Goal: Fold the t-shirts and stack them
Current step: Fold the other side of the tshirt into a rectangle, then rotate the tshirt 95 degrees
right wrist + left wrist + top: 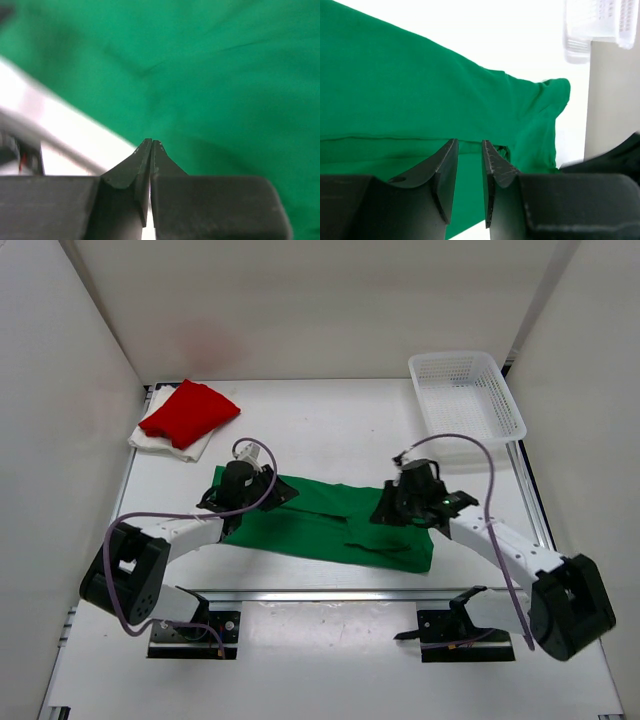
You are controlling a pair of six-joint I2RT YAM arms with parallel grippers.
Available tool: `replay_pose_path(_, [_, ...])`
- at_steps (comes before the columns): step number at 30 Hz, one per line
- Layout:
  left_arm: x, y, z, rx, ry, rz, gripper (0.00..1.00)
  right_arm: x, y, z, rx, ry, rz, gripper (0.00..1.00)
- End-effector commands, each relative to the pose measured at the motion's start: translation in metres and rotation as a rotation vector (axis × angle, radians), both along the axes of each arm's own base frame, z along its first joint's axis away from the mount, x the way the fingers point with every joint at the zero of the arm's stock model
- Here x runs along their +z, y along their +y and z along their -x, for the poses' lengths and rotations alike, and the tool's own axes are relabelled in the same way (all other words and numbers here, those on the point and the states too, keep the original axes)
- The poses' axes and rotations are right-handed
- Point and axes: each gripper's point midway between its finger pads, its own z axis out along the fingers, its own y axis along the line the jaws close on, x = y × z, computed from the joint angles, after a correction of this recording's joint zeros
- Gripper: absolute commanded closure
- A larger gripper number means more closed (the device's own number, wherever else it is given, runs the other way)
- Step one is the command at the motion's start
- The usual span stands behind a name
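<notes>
Shirts: three in all, being one green shirt (330,525), one red shirt (188,412) and one white shirt (145,438).
Baskets: one basket (465,390), white mesh.
Arms: two, the left arm (180,532) and the right arm (500,540).
Pincers: two, the left pincer (469,145) and the right pincer (151,144), two fingers each.
Purple cables: two, the left cable (107,550) and the right cable (493,480).
Worktop (330,430): one.

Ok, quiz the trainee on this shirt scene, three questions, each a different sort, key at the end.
1. True or false: the red t-shirt lies on top of the white t-shirt.
2. Which shirt are the left gripper and the right gripper at? A white, B green t-shirt, C red.
3. Fill in: the right gripper's jaws are ___.
Key: 1 true; 2 B; 3 shut.
</notes>
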Motion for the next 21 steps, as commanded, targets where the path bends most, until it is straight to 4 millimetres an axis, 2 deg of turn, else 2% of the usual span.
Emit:
replay_pose_path(1, [0.007, -0.012, -0.014, -0.005, -0.026, 0.015, 0.63, -0.025, -0.050, -0.010, -0.164, -0.026, 0.075, 1.00])
replay_pose_path(4, [-0.001, -0.019, -0.021, -0.016, -0.007, 0.021, 0.63, -0.046, -0.081, -0.007, -0.274, -0.013, 0.116, 1.00])
replay_pose_path(7, [-0.020, -0.023, -0.024, -0.034, 0.052, 0.015, 0.63, -0.059, -0.094, 0.003, -0.305, 0.007, 0.147, 1.00])
replay_pose_path(8, [-0.031, -0.019, -0.023, -0.022, 0.083, 0.017, 0.63, -0.062, -0.097, 0.008, -0.317, 0.021, 0.153, 1.00])
replay_pose_path(10, [-0.036, -0.014, -0.025, -0.012, 0.090, 0.034, 0.63, -0.070, -0.096, 0.021, -0.312, 0.050, 0.155, 1.00])
replay_pose_path(14, [-0.056, 0.012, -0.029, 0.066, 0.143, 0.031, 0.63, -0.087, -0.097, 0.049, -0.326, 0.097, 0.152, 1.00])
replay_pose_path(16, [-0.058, 0.023, -0.032, 0.100, 0.149, 0.058, 0.63, -0.098, -0.102, 0.060, -0.333, 0.120, 0.162, 1.00])
replay_pose_path(19, [-0.065, 0.040, -0.031, 0.142, 0.178, 0.079, 0.64, -0.094, -0.108, 0.057, -0.354, 0.103, 0.164, 1.00])
replay_pose_path(21, [-0.068, 0.052, -0.029, 0.186, 0.190, 0.097, 0.64, -0.078, -0.108, 0.043, -0.364, 0.046, 0.162, 0.98])
